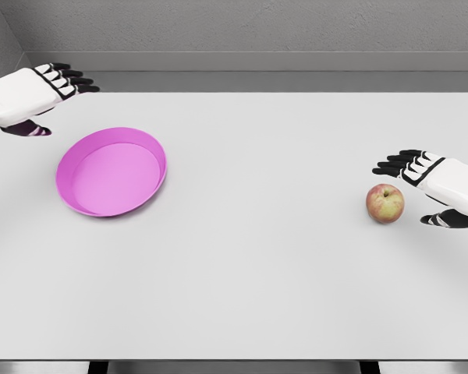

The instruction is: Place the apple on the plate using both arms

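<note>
White table (242,296). Red-yellow apple (385,203) at right, just beside right hand (425,179), fingers spread, gripping nothing. Pink plate (111,172) at left, well apart from apple. Left hand (43,93) near plate, fingers open, holding nothing.

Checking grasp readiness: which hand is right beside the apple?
The right hand: it is open just right of the apple. The left hand is beyond the plate.

Left arm: white, enters at the upper left edge. Left hand (43,93): dark fingers (76,80) extended and held together, pointing right; thumb below, apart from them; holds nothing.

Right arm: white, enters at the right edge. Right hand (429,187): fingers (398,164) extended leftward, thumb (444,221) spread below; holds nothing.
</note>
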Motion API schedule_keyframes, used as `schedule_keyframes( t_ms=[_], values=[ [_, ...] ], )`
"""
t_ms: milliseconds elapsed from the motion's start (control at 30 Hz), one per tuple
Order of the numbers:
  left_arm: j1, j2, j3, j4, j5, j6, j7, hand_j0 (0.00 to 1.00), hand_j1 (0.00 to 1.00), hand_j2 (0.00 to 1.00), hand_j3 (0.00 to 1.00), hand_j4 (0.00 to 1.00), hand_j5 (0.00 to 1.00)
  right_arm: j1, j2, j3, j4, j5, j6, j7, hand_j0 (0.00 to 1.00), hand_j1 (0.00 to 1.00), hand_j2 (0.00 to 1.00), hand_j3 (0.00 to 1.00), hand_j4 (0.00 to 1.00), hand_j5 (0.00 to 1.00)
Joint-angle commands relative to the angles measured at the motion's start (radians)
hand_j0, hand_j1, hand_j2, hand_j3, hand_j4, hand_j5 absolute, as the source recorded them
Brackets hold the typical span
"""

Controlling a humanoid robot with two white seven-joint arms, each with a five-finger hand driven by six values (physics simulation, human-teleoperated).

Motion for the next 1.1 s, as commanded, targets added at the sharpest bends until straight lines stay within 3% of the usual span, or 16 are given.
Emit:
schedule_keyframes(
  t_ms=[0, 233, 433, 533, 567, 667, 767, 1067],
  values=[
    [0.0, 0.005, 0.001, 0.001, 0.006, 0.0, 0.001, 1.0, 1.0, 1.0, 1.0, 1.0, 1.0, 0.0, -0.002, 0.0, 0.0, -0.004, 0.0, -0.001, 1.0, 1.0, 1.0, 1.0, 1.0, 1.0],
    [0.0, 0.005, 0.001, 0.001, 0.004, 0.0, -0.002, 1.0, 1.0, 1.0, 1.0, 1.0, 1.0, -0.002, 0.0, 0.006, 0.001, -0.012, 0.031, 0.015, 1.0, 1.0, 1.0, 1.0, 1.0, 1.0],
    [-0.002, 0.026, 0.001, -0.003, 0.003, 0.0, -0.002, 1.0, 1.0, 1.0, 1.0, 1.0, 1.0, -0.077, 0.009, 0.009, 0.0, -0.024, 0.191, 0.371, 1.0, 1.0, 1.0, 1.0, 1.0, 1.0],
    [-0.002, 0.028, 0.001, -0.004, 0.003, 0.0, -0.004, 1.0, 1.0, 1.0, 1.0, 1.0, 1.0, -0.132, 0.016, 0.027, 0.0, -0.036, 0.218, 0.461, 1.0, 1.0, 1.0, 1.0, 1.0, 1.0],
    [-0.002, 0.028, 0.001, -0.004, 0.003, 0.0, -0.004, 1.0, 1.0, 1.0, 1.0, 1.0, 1.0, -0.161, 0.026, 0.052, 0.0, -0.036, 0.235, 0.472, 1.0, 1.0, 1.0, 1.0, 1.0, 1.0],
    [-0.002, 0.026, -0.001, -0.006, 0.003, 0.0, -0.004, 1.0, 1.0, 1.0, 1.0, 1.0, 1.0, -0.354, 0.075, 0.25, 0.001, -0.036, 0.315, 0.507, 1.0, 1.0, 1.0, 1.0, 1.0, 1.0],
    [-0.002, 0.028, 0.001, -0.007, 0.003, 0.0, -0.004, 1.0, 1.0, 1.0, 1.0, 1.0, 1.0, -0.451, 0.113, 0.38, 0.001, -0.036, 0.382, 0.547, 1.0, 1.0, 1.0, 1.0, 1.0, 1.0],
    [-0.002, 0.028, 0.001, -0.007, 0.003, 0.0, -0.004, 1.0, 1.0, 1.0, 1.0, 1.0, 1.0, -0.471, 0.124, 0.395, 0.001, -0.036, 0.398, 0.547, 1.0, 1.0, 1.0, 1.0, 1.0, 1.0]
  ],
)
